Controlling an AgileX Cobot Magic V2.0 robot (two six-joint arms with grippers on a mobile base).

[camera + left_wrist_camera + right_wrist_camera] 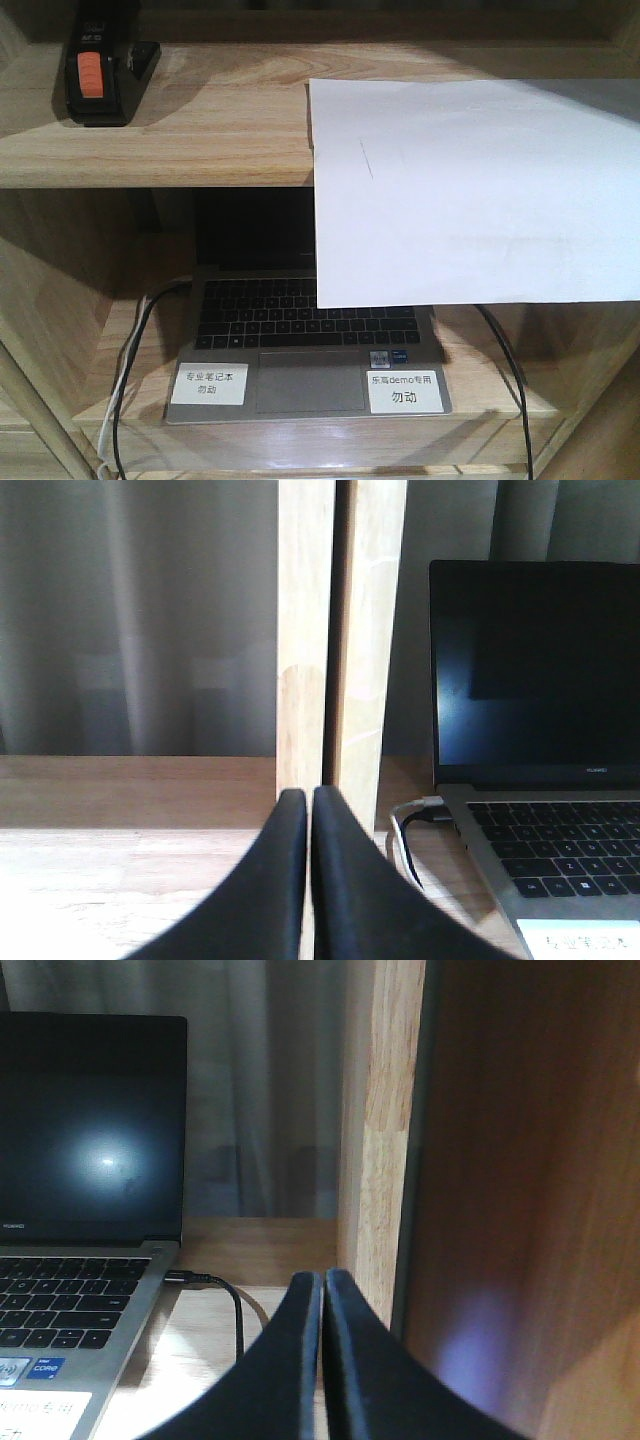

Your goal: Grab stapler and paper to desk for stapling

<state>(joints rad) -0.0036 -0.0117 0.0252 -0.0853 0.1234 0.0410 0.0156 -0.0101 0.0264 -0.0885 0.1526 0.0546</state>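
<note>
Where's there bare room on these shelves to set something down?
The light wood upper shelf is bare between the black stapler with orange patch and the white paper sheet. Crowded below: the open silver laptop fills that shelf, black cables either side.

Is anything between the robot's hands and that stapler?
Likely yes: the left gripper and right gripper sit at laptop level, jaws shut; the stapler stands on the shelf board above it. A wooden upright faces the left one.

The upper shelf (200, 130) carried the stapler (100, 70) at left and the paper (470, 190) overhanging its front edge; the lower shelf (485, 400) held an open laptop (310, 350).
</note>
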